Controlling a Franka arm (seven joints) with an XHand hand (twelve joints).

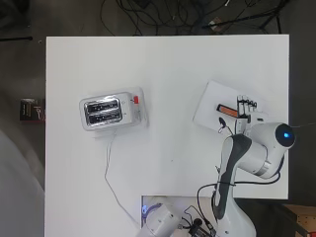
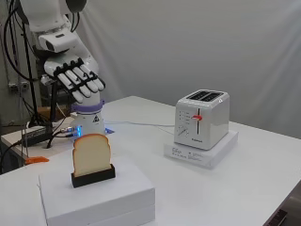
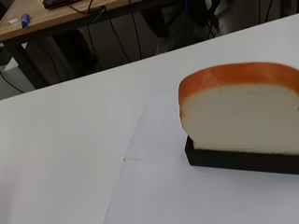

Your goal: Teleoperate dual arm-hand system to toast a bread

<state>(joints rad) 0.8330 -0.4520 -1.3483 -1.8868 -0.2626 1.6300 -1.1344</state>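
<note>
A slice of bread point(image 2: 91, 154) with an orange-brown crust stands upright in a black holder point(image 2: 93, 175) on a white box point(image 2: 99, 195). From above the bread point(image 1: 227, 109) shows as a thin orange strip. The hand point(image 2: 76, 79) hovers open above and behind it, fingers straight and apart from the slice. In the overhead view the hand point(image 1: 245, 109) sits just right of the bread. Close in the wrist view, the bread point(image 3: 243, 109) fills one side in its holder point(image 3: 240, 159). A white two-slot toaster point(image 1: 107, 111) with a red lever point(image 2: 198, 117) stands at the table's left, both slots empty.
The toaster point(image 2: 202, 119) rests on a flat white base point(image 2: 201, 151), and its white cord point(image 1: 109, 173) trails toward the arm's base. The white table point(image 1: 168, 64) stretches between toaster and box. Cables lie on the floor beyond the far edge.
</note>
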